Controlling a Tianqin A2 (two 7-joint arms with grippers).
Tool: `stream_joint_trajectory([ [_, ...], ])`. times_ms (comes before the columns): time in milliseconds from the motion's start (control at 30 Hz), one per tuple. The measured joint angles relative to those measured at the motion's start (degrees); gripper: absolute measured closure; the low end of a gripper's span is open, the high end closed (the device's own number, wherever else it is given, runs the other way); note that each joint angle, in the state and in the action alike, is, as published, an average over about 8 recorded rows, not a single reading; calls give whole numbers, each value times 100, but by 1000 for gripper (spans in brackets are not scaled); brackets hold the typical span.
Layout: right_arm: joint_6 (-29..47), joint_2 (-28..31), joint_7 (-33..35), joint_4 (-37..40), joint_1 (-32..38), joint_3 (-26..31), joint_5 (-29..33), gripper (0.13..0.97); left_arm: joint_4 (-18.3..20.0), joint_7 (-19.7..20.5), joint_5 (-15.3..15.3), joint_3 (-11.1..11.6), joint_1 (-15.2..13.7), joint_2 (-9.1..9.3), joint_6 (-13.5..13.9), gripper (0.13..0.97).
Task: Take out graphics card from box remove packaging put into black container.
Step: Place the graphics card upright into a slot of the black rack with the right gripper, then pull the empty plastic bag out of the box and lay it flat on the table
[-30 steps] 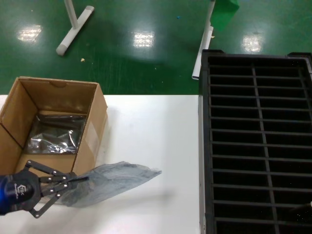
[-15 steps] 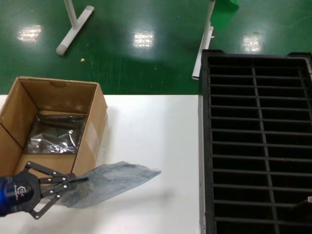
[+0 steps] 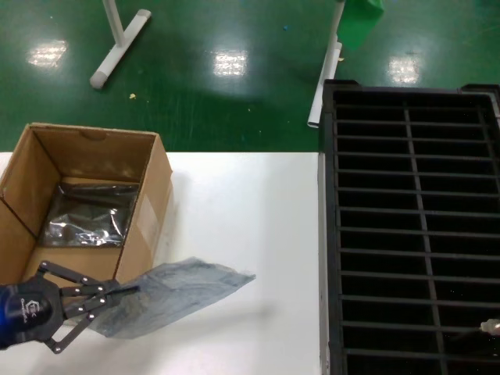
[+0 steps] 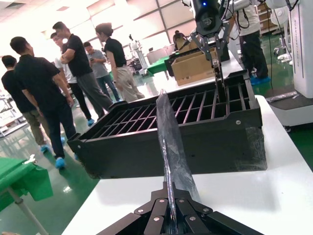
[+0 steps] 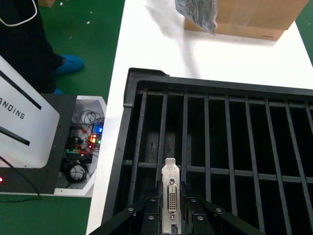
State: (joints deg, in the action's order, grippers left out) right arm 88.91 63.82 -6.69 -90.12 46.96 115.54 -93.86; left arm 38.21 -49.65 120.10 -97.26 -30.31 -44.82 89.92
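Observation:
My left gripper is shut on one end of the smoky-grey plastic bag, held just above the white table beside the front of the cardboard box. In the left wrist view the bag stands edge-on out of the closed gripper. My right gripper is shut on the graphics card, whose silver bracket with its connector shows between the fingers, over a slot near the front of the black container. In the head view only a pale tip of the card shows at the container's lower right.
Another shiny grey bag lies inside the open box. The table is bare between box and container. White stand legs are on the green floor behind. People and other stations stand beyond the container in the left wrist view.
My left gripper and the bag have shifted slightly down and left. A pale tip of the card has come slightly further into the head view at the container's lower right.

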Motion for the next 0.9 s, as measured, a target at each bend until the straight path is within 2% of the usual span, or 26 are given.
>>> stream_joint_trajectory([
  [300,-160,-50,136,51,-346,-144,-23,893,-111,-55,16,-100,-53,-8,1,955],
  [600,-218,-69,190,103,-494,-260,-22,843,-168,-69,22,-184,-124,6,1,955],
  [900,-272,-188,204,182,-388,-325,56,723,-224,-88,42,-257,-184,23,1,955],
])
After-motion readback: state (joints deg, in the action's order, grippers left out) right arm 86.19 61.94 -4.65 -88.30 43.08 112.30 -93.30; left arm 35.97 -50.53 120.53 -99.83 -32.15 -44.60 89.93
